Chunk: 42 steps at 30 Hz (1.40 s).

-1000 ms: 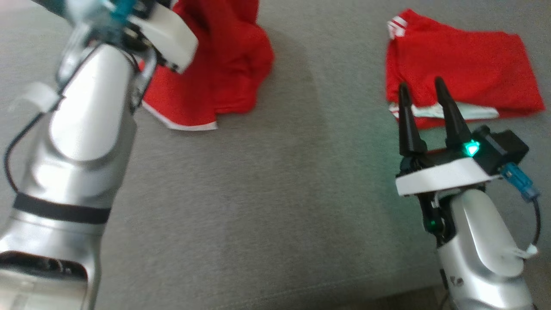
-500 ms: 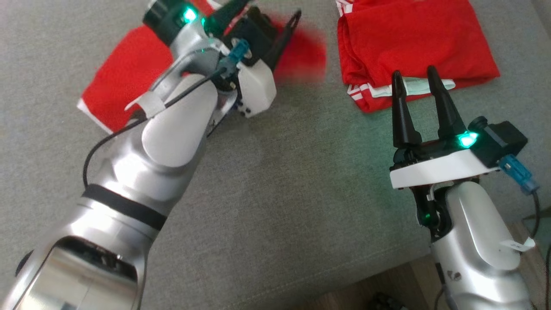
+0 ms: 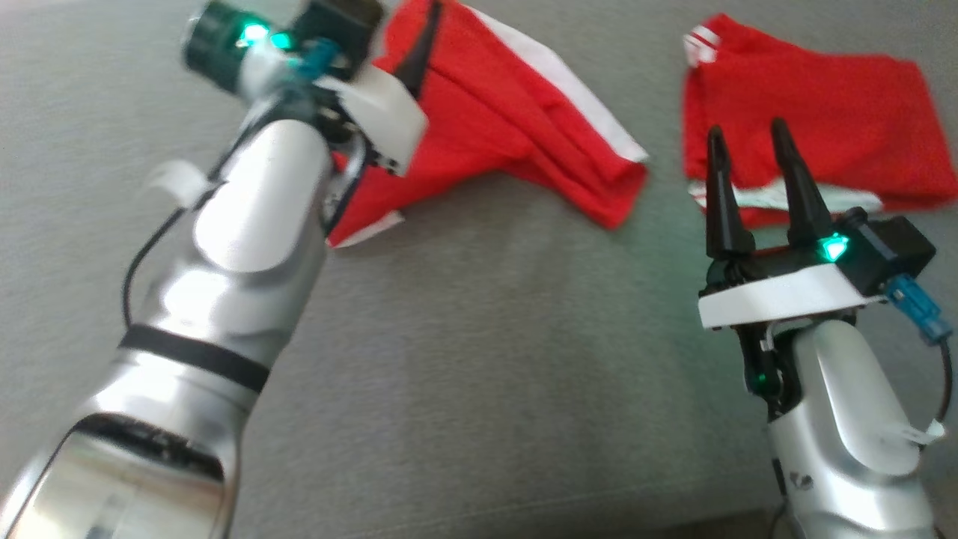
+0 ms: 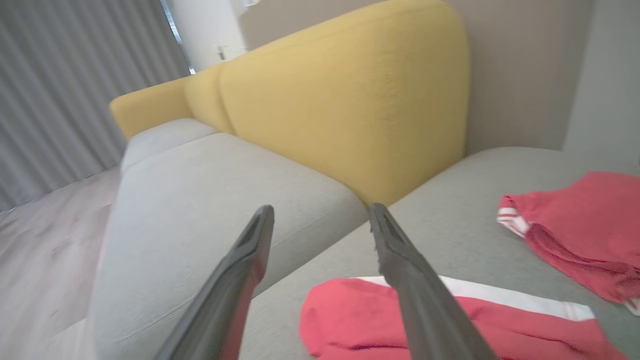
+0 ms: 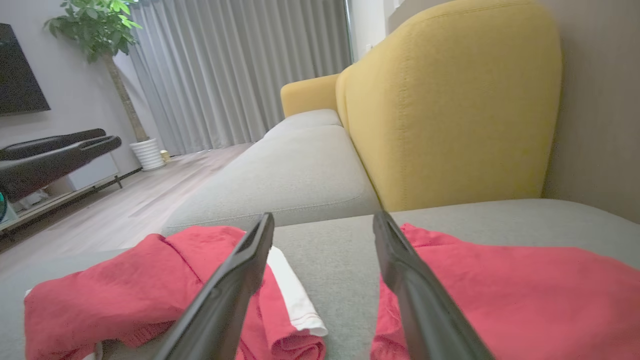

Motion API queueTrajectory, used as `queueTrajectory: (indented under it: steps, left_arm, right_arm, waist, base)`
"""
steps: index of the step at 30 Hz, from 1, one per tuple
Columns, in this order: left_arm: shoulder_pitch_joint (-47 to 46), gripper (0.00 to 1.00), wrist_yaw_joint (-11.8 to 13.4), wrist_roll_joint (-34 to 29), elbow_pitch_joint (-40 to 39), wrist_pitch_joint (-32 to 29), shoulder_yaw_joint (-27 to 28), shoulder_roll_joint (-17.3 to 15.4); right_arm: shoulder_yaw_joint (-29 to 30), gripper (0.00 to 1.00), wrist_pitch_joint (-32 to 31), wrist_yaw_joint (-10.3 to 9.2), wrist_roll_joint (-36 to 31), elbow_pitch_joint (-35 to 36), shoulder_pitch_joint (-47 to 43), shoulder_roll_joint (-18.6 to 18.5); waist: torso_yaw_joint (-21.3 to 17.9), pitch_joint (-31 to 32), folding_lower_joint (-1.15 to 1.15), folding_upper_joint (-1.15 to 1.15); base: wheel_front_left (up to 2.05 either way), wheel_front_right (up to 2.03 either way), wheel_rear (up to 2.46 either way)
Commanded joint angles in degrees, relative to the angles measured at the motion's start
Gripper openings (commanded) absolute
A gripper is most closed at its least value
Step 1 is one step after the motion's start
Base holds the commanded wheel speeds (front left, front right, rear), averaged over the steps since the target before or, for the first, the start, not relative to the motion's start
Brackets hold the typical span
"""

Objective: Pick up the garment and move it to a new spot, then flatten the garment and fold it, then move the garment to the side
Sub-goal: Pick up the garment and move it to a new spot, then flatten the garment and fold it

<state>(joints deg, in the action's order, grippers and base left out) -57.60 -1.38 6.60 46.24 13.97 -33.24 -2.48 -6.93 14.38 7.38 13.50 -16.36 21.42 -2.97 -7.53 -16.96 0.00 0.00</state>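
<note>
From the left wrist: left gripper (image 4: 321, 210) spread wide, nothing between the fingers (image 4: 240, 280), hanging above one end of the crumpled garment (image 4: 350, 320), red with a white stripe. Points toward the yellow backrest (image 4: 350, 100), away from the cloth. Farther to the right, a folded garment (image 4: 590, 235), also red, well apart from the first. From the head: crumpled garment lying on the grey sofa seat (image 3: 486, 359), free of both grippers. Long axis across the view, from the low left end beside the left arm (image 3: 247, 224) to the right end near the middle. Left gripper clearly nearer, directly over the left part of the cloth. Right gripper (image 3: 747, 127) fully open too and empty, pointing up the view, over the near edge of the folded garment. Right end of the crumpled garment a little to the left of the right gripper, so probably within reach of that arm as well. Judging from this, moving done and flattening next: calls for one gripper at each end of the long axis, to draw the cloth out sideways. From the right wrist: crumpled garment left of the fingers, folded garment right of them, a strip of bare grey cushion between. Soft woven seat, likely to drag on the cloth. Behind, grey curtains (image 5: 225, 65), a potted plant (image 5: 100, 30), a pale wooden floor (image 5: 125, 200).
</note>
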Motion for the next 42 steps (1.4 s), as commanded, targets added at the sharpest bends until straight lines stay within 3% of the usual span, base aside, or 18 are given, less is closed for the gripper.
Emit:
queueTrajectory:
  steps: [1,9,18,29,42]
  left_arm:
    - [0.2,1.0,1.26,1.75,-2.22,0.78,3.66,-2.7]
    - [12.01,1.0,3.35,7.61,-11.1,1.01,11.93,-6.58]
    - [28.14,1.0,2.77,9.29,-23.06,1.02,16.86,-7.37]
    - [44.99,1.0,1.3,5.88,-36.98,1.02,23.07,-3.08]
    - [47.02,1.0,-0.71,4.1,-38.38,1.03,28.05,-0.67]
  right_arm:
    - [-0.4,1.0,0.62,0.11,-0.99,1.6,-0.9,0.09]
    - [3.37,1.0,0.5,0.11,-5.13,1.25,-3.9,0.09]
    - [6.73,1.0,-0.6,0.11,-6.67,2.64,-8.08,0.09]
    - [6.67,1.0,-1.71,0.11,-6.35,3.78,-12.5,0.09]
    - [1.59,1.0,-3.4,0.11,-6.69,4.79,-11.21,0.09]
  waist:
    - [5.34,3.35,0.0,0.0]
    - [15.61,6.94,0.0,0.0]
    - [21.37,9.53,0.0,0.0]
    - [21.29,11.09,0.0,0.0]
    - [19.58,10.57,0.0,0.0]
  base:
    - [0.0,0.0,0.0]
    - [0.0,0.0,0.0]
    - [0.0,0.0,0.0]
    - [0.0,0.0,0.0]
    - [0.0,0.0,0.0]
